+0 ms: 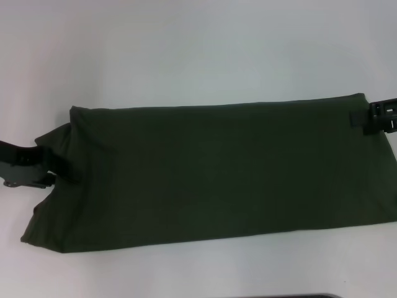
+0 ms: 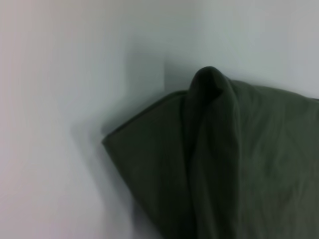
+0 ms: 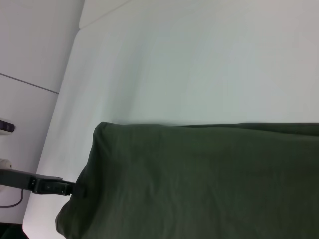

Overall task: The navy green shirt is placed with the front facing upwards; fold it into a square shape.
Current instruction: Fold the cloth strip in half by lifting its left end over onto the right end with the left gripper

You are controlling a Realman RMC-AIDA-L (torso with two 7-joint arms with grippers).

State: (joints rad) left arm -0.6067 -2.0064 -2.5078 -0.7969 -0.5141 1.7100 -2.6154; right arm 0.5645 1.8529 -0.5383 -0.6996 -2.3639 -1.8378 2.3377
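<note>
The dark green shirt (image 1: 217,171) lies across the white table as a long folded band, plain green side up, with no lettering showing. My left gripper (image 1: 59,169) is at the band's left end, closing on the cloth. In the left wrist view that cloth rises into a pinched ridge (image 2: 212,99). My right gripper (image 1: 366,119) is at the band's far right corner, with one black finger lying over the shirt's edge, its jaws open. The right wrist view looks along the shirt (image 3: 199,179) toward the left gripper (image 3: 50,185) at its far end.
The white table (image 1: 186,56) stretches bare behind the shirt and in a narrow strip in front of it. The shirt's right end runs to the edge of the head view. A dark edge (image 1: 291,296) shows at the bottom of that view.
</note>
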